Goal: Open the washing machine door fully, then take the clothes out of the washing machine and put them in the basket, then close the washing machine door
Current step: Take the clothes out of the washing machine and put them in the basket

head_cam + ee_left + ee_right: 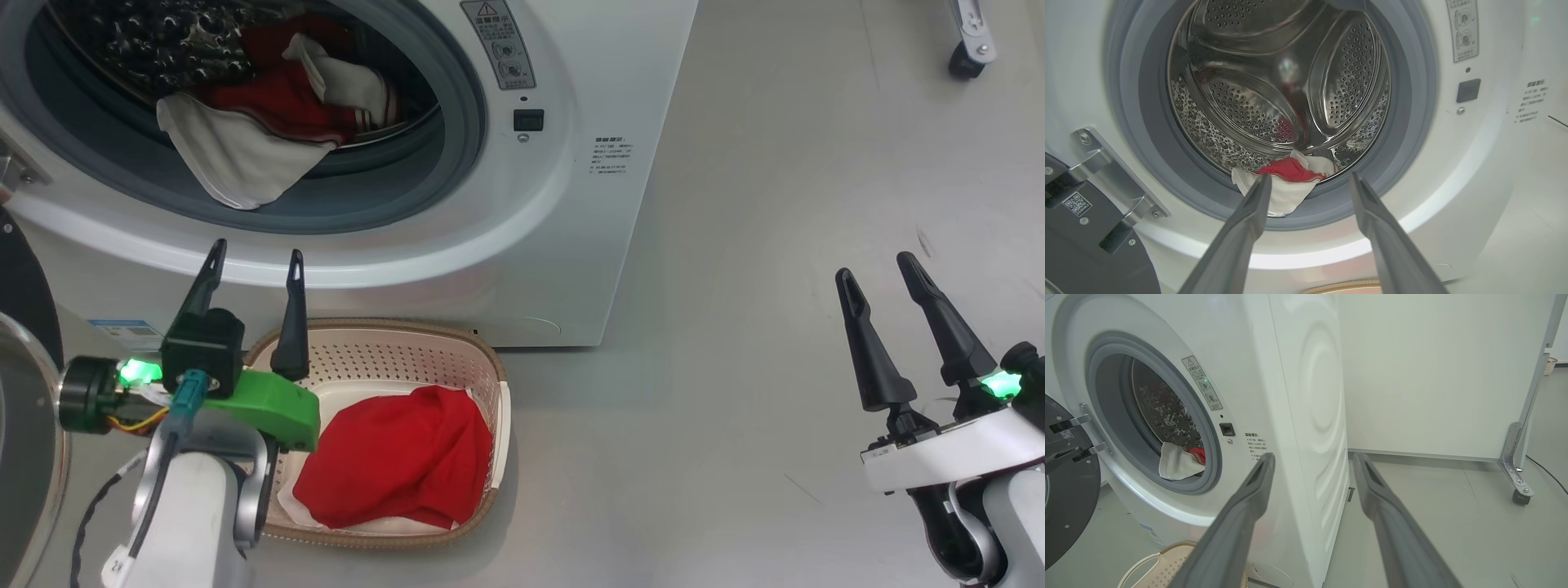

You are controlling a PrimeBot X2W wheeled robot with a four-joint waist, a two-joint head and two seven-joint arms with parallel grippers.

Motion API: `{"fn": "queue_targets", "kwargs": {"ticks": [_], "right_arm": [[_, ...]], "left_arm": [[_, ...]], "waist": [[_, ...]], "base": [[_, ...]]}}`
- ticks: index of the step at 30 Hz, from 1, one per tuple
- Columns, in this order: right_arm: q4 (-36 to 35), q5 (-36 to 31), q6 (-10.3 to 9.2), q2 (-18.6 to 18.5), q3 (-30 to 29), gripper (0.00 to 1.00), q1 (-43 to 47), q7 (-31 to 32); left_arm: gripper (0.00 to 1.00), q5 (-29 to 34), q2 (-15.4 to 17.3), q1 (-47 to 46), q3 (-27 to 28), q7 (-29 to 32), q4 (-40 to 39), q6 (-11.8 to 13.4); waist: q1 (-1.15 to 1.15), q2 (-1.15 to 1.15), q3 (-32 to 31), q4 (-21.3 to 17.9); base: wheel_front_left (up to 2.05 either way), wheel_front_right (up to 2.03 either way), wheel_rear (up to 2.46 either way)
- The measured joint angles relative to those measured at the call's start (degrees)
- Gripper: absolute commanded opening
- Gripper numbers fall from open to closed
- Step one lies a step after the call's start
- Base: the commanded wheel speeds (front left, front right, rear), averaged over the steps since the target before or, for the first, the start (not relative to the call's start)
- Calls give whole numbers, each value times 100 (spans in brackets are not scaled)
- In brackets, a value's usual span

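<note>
left pincer point(255, 253) open, empty | right pincer point(878, 273) open | risk: clothes point(269, 122) on drum lip point(367, 204) may drop past basket point(384, 324) rim

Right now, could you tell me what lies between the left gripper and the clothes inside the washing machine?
In the head view, only the white front rim and grey door seal separate the left gripper from the clothes.

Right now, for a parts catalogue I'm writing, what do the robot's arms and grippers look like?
Left gripper: two long tapering black fingers, black box, green bracket, teal plug, black cable, orange wires, glowing green light, pale forearm. Right gripper: matching black fingers, green light, white housing.
</note>
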Motion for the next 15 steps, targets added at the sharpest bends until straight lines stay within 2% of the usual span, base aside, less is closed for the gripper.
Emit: {"fn": "queue_targets", "kwargs": {"ticks": [15], "right_arm": [[-71,-53,0,62,9,100,113,0]], "left_arm": [[100,-4,-69,891,-229,-624,-225,132]], "waist": [[0,0,-102,17]], "base": [[0,0,0]]}}
